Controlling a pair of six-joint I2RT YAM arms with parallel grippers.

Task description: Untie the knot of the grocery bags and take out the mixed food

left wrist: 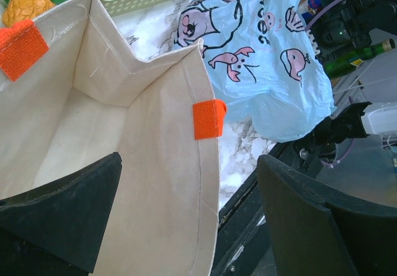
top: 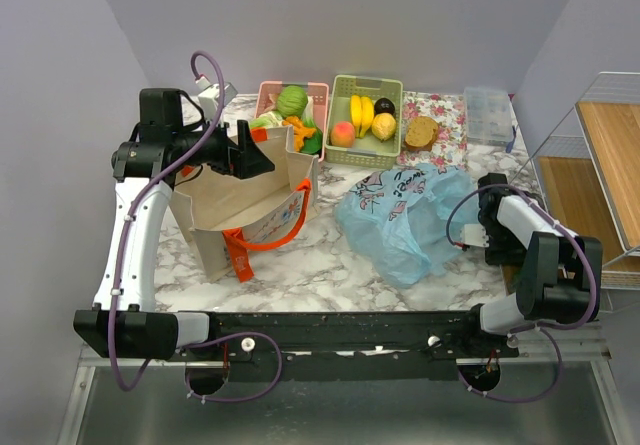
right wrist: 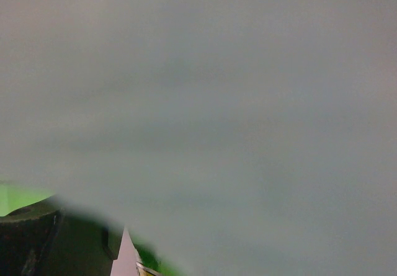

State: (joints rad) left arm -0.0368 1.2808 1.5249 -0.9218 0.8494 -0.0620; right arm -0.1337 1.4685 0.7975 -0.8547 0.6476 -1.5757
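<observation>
The light blue plastic bag [top: 405, 220] lies crumpled on the marble worktop [top: 300, 265], right of centre and just beside the beige tote [top: 250, 205]. The left end effector [top: 255, 157] hovers at the tote's open mouth, released and gripping nothing. In its wrist view the tote's wall runs between the wide-spread fingers [left wrist: 68, 214]. The right end effector [top: 480, 237] is up against the bag's right edge, but its own camera is smothered in grey blur, so I can't tell if it's released or clenched. At the back, the cabbage [top: 292, 100] sits in the pink basket [top: 268, 90] and the peach [top: 343, 133] in the green basket [top: 345, 83].
</observation>
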